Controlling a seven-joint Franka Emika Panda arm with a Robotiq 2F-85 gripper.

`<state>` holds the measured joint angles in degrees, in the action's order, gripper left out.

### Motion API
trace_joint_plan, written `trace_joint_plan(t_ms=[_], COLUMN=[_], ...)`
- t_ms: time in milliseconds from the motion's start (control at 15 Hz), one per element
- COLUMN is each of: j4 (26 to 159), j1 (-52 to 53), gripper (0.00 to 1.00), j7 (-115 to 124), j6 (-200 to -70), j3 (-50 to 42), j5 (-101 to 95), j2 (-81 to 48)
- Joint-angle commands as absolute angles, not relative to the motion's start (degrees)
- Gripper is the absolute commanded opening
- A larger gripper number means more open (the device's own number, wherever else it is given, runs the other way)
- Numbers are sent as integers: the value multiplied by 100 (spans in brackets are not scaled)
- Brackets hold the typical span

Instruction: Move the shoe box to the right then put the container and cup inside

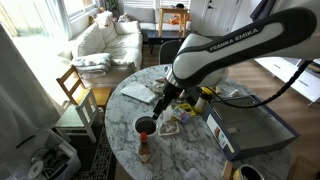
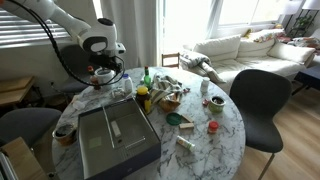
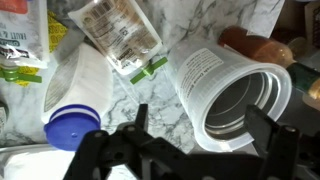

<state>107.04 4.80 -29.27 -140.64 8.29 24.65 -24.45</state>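
A white plastic container [image 3: 235, 95] stands upright on the marble table, its open mouth facing the wrist camera. My gripper [image 3: 203, 125] is open and low over it. One finger is left of the container and the other is in front of its rim. In both exterior views the gripper [image 1: 163, 100] [image 2: 105, 73] hangs over the container near the edge of the table. The shoe box [image 1: 250, 130] [image 2: 115, 140], grey inside, lies flat on the table beside the clutter. The cup [image 1: 146, 125] [image 2: 216, 101], dark with a pale rim, stands right by the gripper's fingers.
A white bottle with a blue cap [image 3: 72, 105] lies left of the container, and a snack packet [image 3: 120, 35] lies beyond it. A slim red-capped bottle [image 1: 145, 150] stands near the table edge. A green lid [image 2: 173, 119] and other small items crowd the table. Chairs [image 2: 260, 100] ring it.
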Motion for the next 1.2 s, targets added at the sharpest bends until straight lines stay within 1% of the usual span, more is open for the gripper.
trace_joint_plan(t_ms=[0,67,200,467,533,600,667,1000,1133], j4=[10424,10379,10306,10302,10317,10347,10360,10471,10582], j1=[399,397,396,369,365,350,351,158,214], gripper=[71,59,43,13,5,1,0,2,2], j7=[-2395,-2302,-2136,-1939,-1927,-1935,-1918,-2230,-2045], j6=[-14133,-14110,-14087,-14080,-14105,-14107,-14083,-13927,-13788], j3=[1028,1051,1078,1094,1103,1124,1122,1363,1260], j5=[2204,2164,2079,1963,1938,1940,1918,2139,1929], j2=[-2798,-2862,-2948,-2890,-2847,-2776,-2717,-2270,-1902])
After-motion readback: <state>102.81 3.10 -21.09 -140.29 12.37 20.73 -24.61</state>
